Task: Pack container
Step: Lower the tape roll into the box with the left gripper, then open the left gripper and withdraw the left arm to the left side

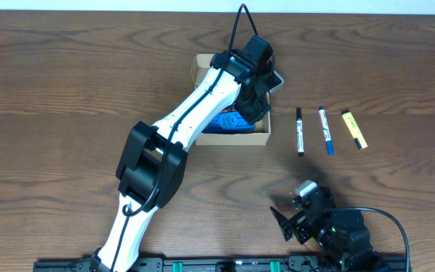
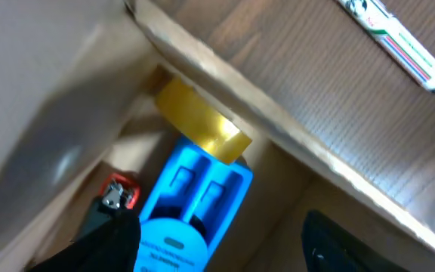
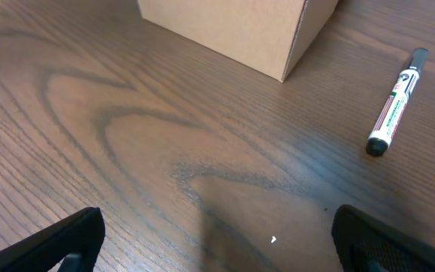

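Inside the container (image 1: 240, 139), left fingers (image 2: 108, 245) spread open, right fingers (image 3: 66, 242) open too, well away from it

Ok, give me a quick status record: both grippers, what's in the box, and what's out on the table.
container: cardboard box, open, upper middle of the table
inside: blue item with a yellow roll at its end
left gripper: down in the container over the blue item, fingers apart, not clamped
right gripper: open, empty, near the table's front edge
outside: black-capped marker, blue marker, yellow highlighter, in a row right of the container
packing: not finished
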